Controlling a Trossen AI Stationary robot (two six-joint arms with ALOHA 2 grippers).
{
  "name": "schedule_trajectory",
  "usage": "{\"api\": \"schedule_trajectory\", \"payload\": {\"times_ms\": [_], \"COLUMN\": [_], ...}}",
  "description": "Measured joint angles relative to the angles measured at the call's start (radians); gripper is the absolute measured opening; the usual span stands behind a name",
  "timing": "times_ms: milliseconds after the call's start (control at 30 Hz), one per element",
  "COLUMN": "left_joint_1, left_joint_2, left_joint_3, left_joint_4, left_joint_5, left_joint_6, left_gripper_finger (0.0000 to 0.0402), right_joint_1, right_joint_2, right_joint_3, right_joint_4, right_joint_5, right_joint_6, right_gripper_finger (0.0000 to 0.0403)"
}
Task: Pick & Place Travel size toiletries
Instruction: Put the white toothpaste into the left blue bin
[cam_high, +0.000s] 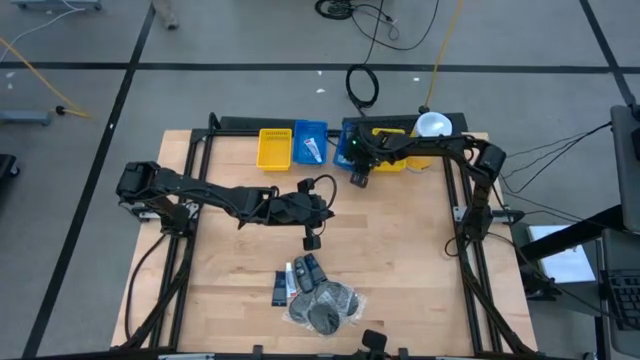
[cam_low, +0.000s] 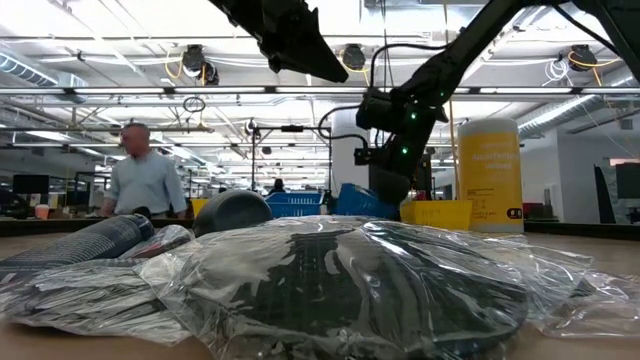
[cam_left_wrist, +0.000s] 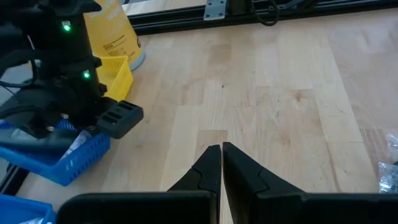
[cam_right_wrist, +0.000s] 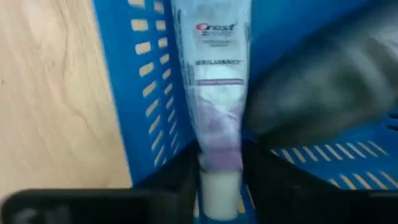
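The right gripper (cam_right_wrist: 221, 180) has its jaws clamped on the cap end of a white Crest toothpaste tube (cam_right_wrist: 214, 93). The tube's long axis points straight away from the jaws, into a blue bin (cam_right_wrist: 146, 93). The left gripper (cam_left_wrist: 221, 163), jaws together, hangs above the counter (cam_left_wrist: 280, 93).

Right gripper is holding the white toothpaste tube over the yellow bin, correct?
Not quite. The right gripper holds the white toothpaste tube, but over a blue bin, not a yellow one; the right wrist view shows its blue slotted wall.
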Motion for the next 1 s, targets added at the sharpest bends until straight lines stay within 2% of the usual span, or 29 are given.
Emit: {"api": "schedule_trajectory", "payload": {"times_ms": [100,267,533,767,1000], "left_joint_1": [0.0,0.0,0.0,0.0,0.0], "left_joint_2": [0.0,0.0,0.0,0.0,0.0], "left_joint_3": [0.0,0.0,0.0,0.0,0.0], "left_joint_4": [0.0,0.0,0.0,0.013,0.099], "left_joint_5": [0.0,0.0,0.0,0.0,-0.001], "left_joint_6": [-0.001,-0.002,-0.002,0.015,0.045], "left_gripper_finger": [0.0019,0.0019,0.0019,0.0019,0.0019], "right_joint_1": [0.0,0.018,0.026,0.041,0.087], "right_joint_2": [-0.004,-0.004,-0.02,-0.025,-0.025], "right_joint_3": [0.005,0.009,0.1,0.169,0.189], "right_joint_4": [-0.002,0.034,-0.047,-0.044,0.075], "right_joint_5": [0.003,0.006,0.009,0.006,-0.003], "right_joint_6": [-0.007,-0.019,-0.018,-0.001,0.003], "right_gripper_finger": [0.0046,0.0047,0.0049,0.005,0.0051]}}
